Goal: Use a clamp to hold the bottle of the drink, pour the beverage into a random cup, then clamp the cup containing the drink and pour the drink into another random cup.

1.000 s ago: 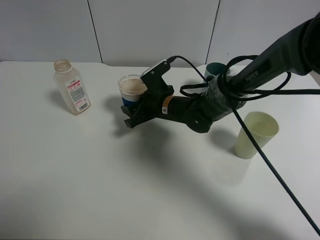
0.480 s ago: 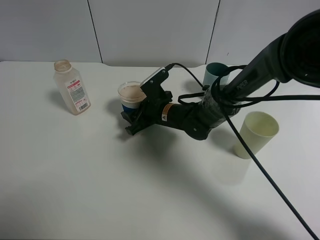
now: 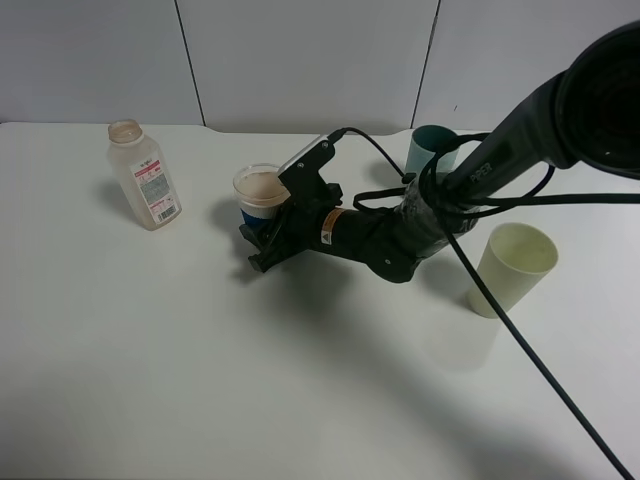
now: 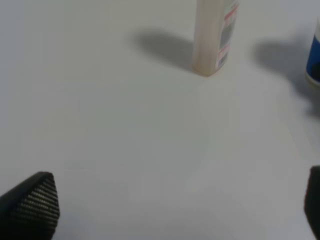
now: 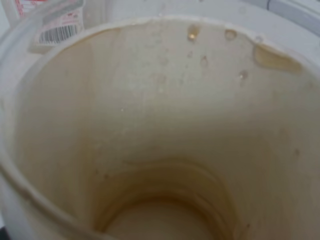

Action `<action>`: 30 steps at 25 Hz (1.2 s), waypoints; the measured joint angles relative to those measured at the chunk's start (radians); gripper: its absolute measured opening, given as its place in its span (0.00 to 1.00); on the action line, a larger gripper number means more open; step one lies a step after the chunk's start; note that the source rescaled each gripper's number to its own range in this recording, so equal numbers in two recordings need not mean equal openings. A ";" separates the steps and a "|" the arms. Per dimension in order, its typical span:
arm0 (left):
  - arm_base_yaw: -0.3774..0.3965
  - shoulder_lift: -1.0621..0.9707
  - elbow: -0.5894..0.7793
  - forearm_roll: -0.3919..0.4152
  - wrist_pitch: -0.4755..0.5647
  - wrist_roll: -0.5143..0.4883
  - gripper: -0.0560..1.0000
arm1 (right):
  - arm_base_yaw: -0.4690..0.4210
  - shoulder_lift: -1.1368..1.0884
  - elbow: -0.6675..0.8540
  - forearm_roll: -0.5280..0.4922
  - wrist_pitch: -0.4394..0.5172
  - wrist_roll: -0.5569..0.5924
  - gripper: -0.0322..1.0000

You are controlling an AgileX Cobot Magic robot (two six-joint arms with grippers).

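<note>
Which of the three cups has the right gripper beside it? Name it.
The blue-banded cup beside the bottle; the right gripper sits at its base. The teal cup and the pale yellow cup stand apart, untouched.

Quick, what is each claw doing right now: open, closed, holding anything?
Left claw: open, holding nothing.
Right claw: beside the blue cup; whether it grips cannot be told.

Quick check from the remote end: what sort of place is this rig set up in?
Likely a lab or test bench, not a kitchen: a bare white table, plain pale wall panels behind it, and only staged props, a bottle and paper cups.
</note>
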 joint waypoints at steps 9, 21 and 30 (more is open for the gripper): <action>0.000 0.000 0.000 0.000 0.000 0.000 1.00 | 0.003 -0.095 0.002 -0.001 0.149 0.000 0.95; 0.000 0.000 0.000 0.000 0.000 0.000 1.00 | 0.003 -0.373 0.004 0.000 0.517 0.139 1.00; 0.000 0.000 0.000 0.000 0.000 0.000 1.00 | 0.003 -0.606 0.004 0.000 0.633 0.153 1.00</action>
